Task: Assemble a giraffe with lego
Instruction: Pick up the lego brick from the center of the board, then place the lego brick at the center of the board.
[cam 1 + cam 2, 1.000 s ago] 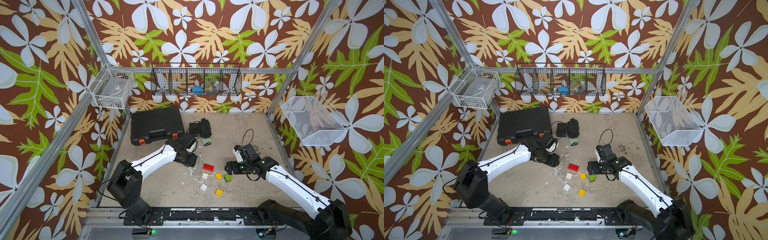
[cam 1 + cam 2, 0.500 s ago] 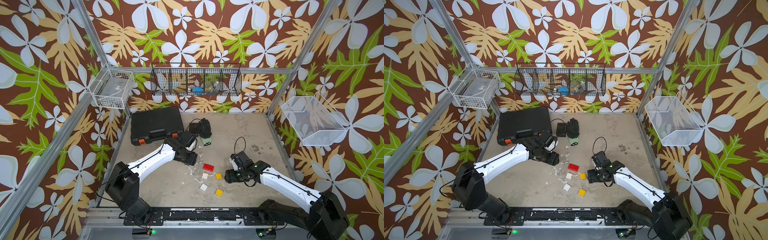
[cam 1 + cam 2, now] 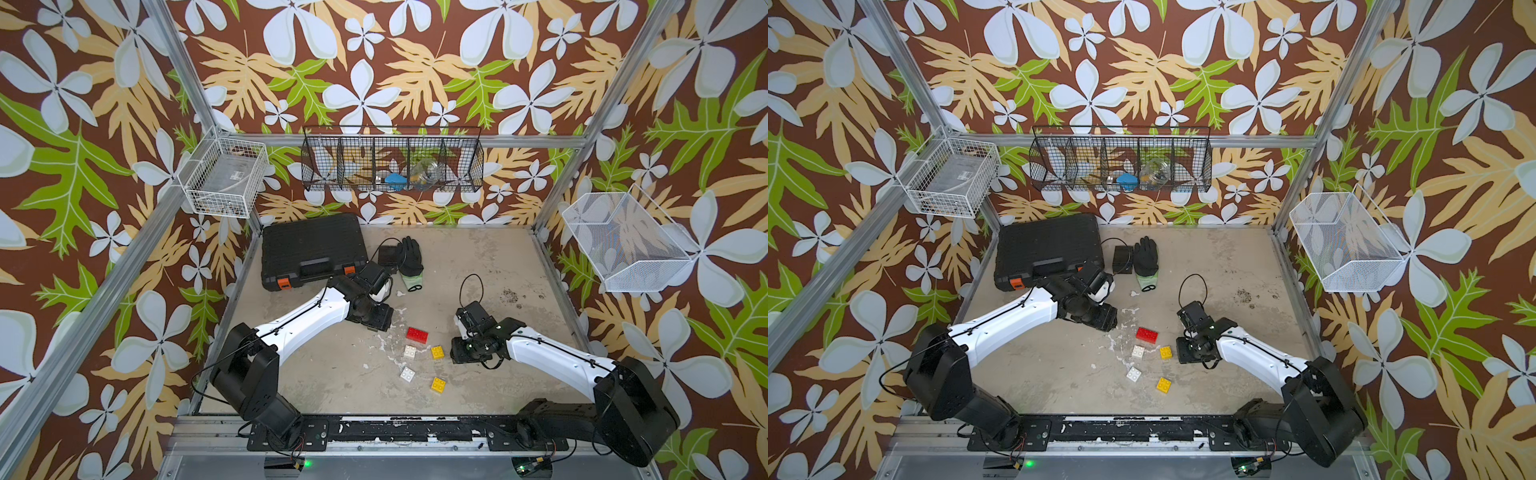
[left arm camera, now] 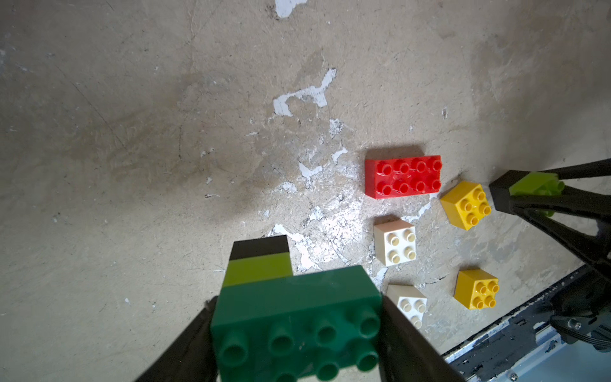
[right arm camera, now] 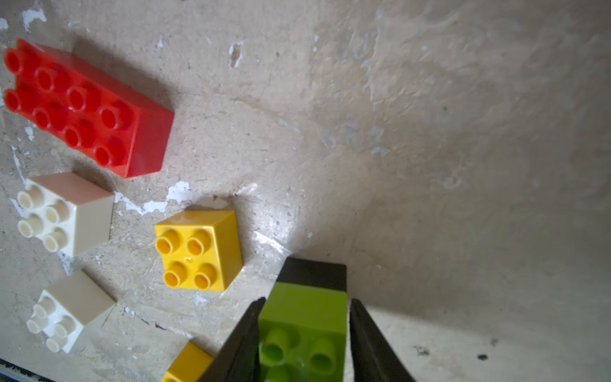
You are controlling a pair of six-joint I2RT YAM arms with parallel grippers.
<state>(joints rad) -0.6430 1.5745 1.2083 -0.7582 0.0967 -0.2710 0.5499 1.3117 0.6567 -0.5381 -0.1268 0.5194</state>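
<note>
Overhead, 2 white-and-black robot arms reach across a scuffed beige tabletop point(image 3: 478, 257) walled in leaf-and-flower print. At far left, a closed black tool case point(image 3: 311, 245) lies in the back corner, with a small black box point(image 3: 388, 254) and a black glove point(image 3: 409, 255) just beside it.

The left gripper point(image 3: 374, 318), near the case's front edge, is pinching the part-built giraffe point(image 4: 284, 297). Its fingers point(image 4: 185, 344) press the 2 short ends of a dark green 8-stud brick point(image 4: 297, 334). The wrist view shows a lime leg brick point(image 4: 258, 274) under 1 end of it, stacked on a black leg brick point(image 4: 259, 249).

Between the arms, 5 loose bricks lie studs up and apart from each other. A red 8-stud brick point(image 3: 417, 334) sits nearest the back, with a white brick point(image 3: 409, 351) just in front of it. Another white brick point(image 3: 407, 374) lies nearer the front rail. A yellow brick point(image 3: 436, 352) sits to the right of the whites, and another yellow brick point(image 3: 438, 385) lies closest to the front.

Farther right, the right gripper point(image 3: 463, 353) stands just beside the rearward yellow brick. Its fingers point(image 5: 244, 337) are closing in on both sides of a lime brick point(image 5: 302, 317) seated on a black brick point(image 5: 314, 269). Whether that pair rests on the tabletop cannot be told. A white wire basket point(image 3: 623, 241) hangs on the right wall.
</note>
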